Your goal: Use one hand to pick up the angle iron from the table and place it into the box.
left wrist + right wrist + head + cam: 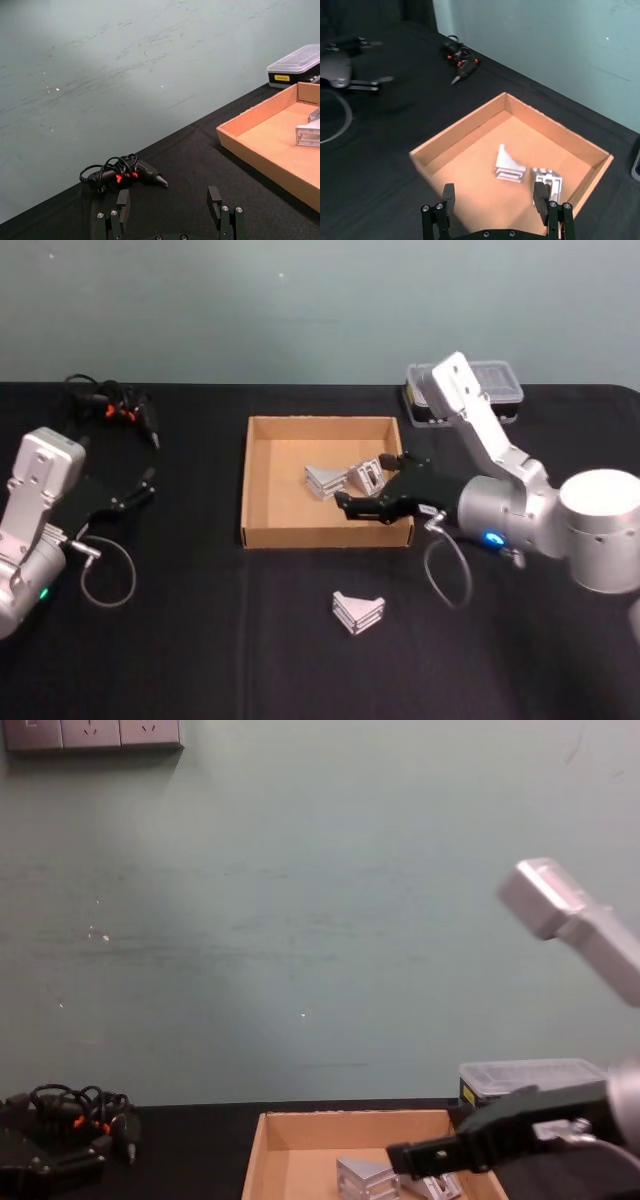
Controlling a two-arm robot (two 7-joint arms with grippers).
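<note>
The right gripper [396,1158] reaches in from the right, with its black fingers [432,1154] above the box [262,1152]. Two angle irons [362,1176] lie in the box, one partly behind the fingers. A case [530,1080] stands behind. Cables [70,1114] lie on the counter [190,1150] at the left.

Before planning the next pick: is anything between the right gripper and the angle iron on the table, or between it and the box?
Nothing visible: the angle iron lies alone on the table before the box; the open right gripper hovers over its right side.
</note>
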